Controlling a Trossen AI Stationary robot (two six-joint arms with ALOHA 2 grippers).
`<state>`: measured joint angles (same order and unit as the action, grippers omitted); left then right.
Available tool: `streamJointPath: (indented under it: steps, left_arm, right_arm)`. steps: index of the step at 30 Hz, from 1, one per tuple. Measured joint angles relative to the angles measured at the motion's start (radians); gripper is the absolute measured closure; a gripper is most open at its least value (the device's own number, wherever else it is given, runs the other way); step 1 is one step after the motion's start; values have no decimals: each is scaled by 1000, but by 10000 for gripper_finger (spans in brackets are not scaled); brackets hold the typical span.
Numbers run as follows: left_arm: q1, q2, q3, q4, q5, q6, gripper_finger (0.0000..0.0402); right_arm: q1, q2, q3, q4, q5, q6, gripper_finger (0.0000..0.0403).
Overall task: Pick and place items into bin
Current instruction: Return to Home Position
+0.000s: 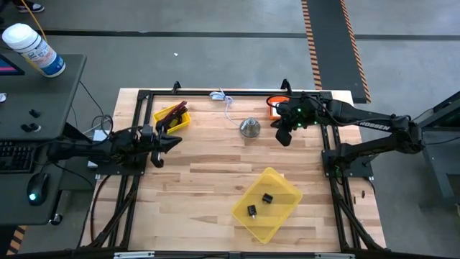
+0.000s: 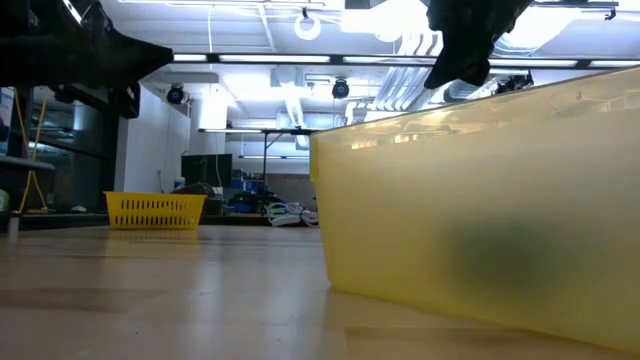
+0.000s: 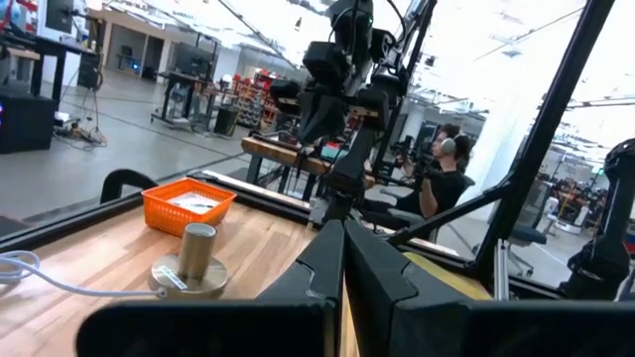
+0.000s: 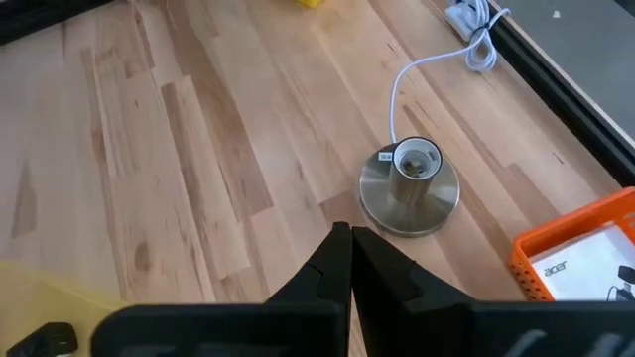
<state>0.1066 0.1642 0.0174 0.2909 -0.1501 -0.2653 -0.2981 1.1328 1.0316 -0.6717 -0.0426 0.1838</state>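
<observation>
Overhead, with 12 o'clock at the far edge of the wooden bench [image 1: 208, 169]: two dark arms reach in, one from 9 o'clock and one from 3 o'clock.

The left gripper [image 1: 175, 142] hangs over the bench at about 9 o'clock. Its fingers [image 3: 322, 260] are pressed together and hold nothing.

The right gripper [image 1: 283, 136] hangs at about 1 o'clock, between the silver dome [image 1: 249, 128] and the orange bin [image 1: 274, 106]. Its fingers [image 4: 332, 260] are also pressed together and empty.

A large yellow bin [image 1: 282, 181] sits at about 5 o'clock, turned at an angle. Inside it lie two tiny black cubes [image 1: 267, 198], near each other but apart.

A small yellow basket [image 1: 181, 123] stands at about 10 o'clock, just beyond the left gripper. A maroon stick [image 1: 177, 110] lies in it with other dark contents that cannot be made out.

The orange bin is at the far edge, at about 1 o'clock, partly hidden by the right arm. It holds a white card [image 4: 578, 266] with a dark printed mark; whether a second card lies with it cannot be told.

The silver dome stands upright near 12 o'clock, clear of both bins. A thin white-blue cord [image 1: 228, 99] runs from it to the far edge.

From bench height, the large yellow bin fills the right side and the small yellow basket shows far off on the left.

Beyond the bench, a person [image 3: 438, 180] wearing a headset sits in the room.
</observation>
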Motion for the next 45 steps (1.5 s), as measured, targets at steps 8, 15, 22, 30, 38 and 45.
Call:
streamJointPath:
  steps: [8, 15, 22, 30, 38, 45]
  left_arm:
    - [0, -96, -9, -105, 0, 7, 401]
    - [0, -155, -9, -235, -24, 5, 401]
    - [-2, -156, -8, -249, -23, -13, 401]
    - [-2, -147, -8, -261, 54, -6, 401]
    - [-2, -147, -8, -264, 72, -3, 401]
    - [-2, -147, -8, -264, 72, -2, 401]
  right_arm:
    - [0, 0, 0, 3, -43, -5, 401]
    - [0, 0, 0, 3, -43, -7, 401]
    - [14, 0, 0, 2, -45, -30, 401]
    - [19, 0, 0, -2, -99, -142, 402]
    - [15, -72, -193, 180, -239, -124, 402]
    - [38, -253, -516, 548, -229, 105, 402]
